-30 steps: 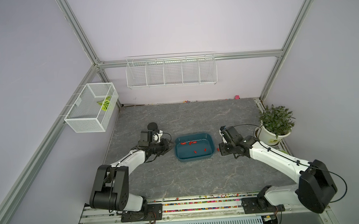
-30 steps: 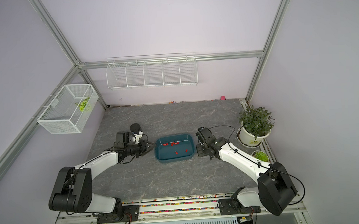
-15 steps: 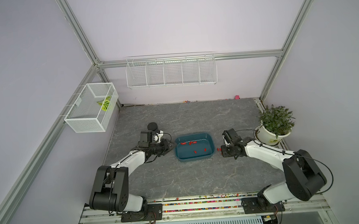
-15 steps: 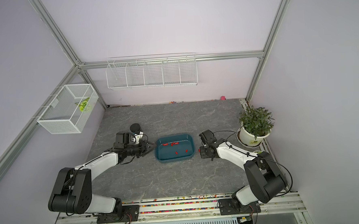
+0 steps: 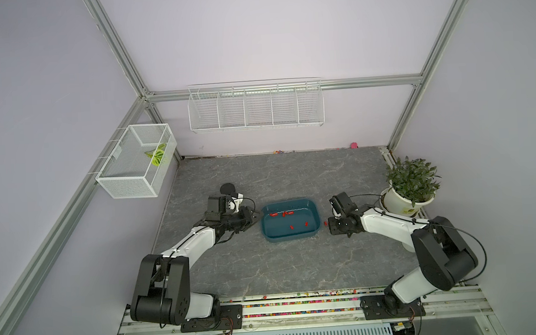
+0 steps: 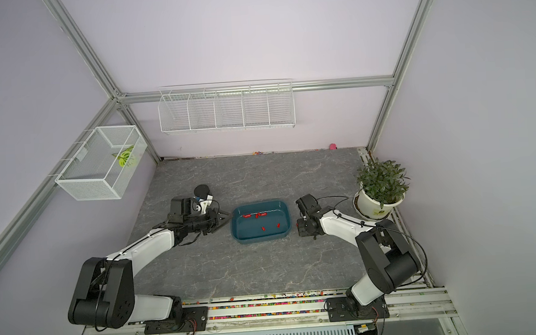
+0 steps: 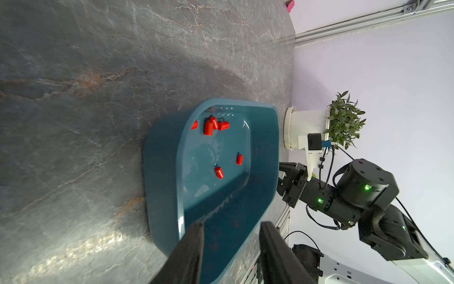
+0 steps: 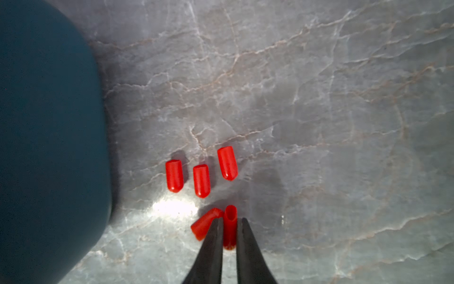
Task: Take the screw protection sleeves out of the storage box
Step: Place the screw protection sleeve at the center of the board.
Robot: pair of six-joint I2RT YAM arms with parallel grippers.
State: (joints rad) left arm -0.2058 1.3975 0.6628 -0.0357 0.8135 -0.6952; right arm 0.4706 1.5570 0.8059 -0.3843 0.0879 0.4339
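The storage box [image 5: 291, 238] [image 6: 261, 239], a dark teal tub, sits mid-table with several red screw protection sleeves [image 5: 284, 213] [image 6: 263, 228] [image 7: 208, 126] inside. Just right of the box, my right gripper [image 8: 230, 221] [image 5: 332, 226] points down, shut on one sleeve [image 8: 231, 212] held close to the table. Several more sleeves [image 8: 201, 180] lie loose there, one [image 8: 202, 227] against a finger. My left gripper [image 7: 229, 223] [image 5: 256, 220] is open at the box's left end, one finger [image 7: 194, 243] by the rim [image 7: 180, 186], with nothing held.
A potted plant [image 5: 409, 186] stands at the right edge, close behind the right arm. A small black cup [image 5: 227, 187] sits behind the left wrist. White wire baskets hang on the back wall [image 5: 255, 106] and the left wall [image 5: 137, 162]. Coloured beads [image 5: 299, 303] line the front rail.
The right arm has folded lower and its gripper has come down to the table right of the box, carrying the sleeve. The left arm has moved only slightly.
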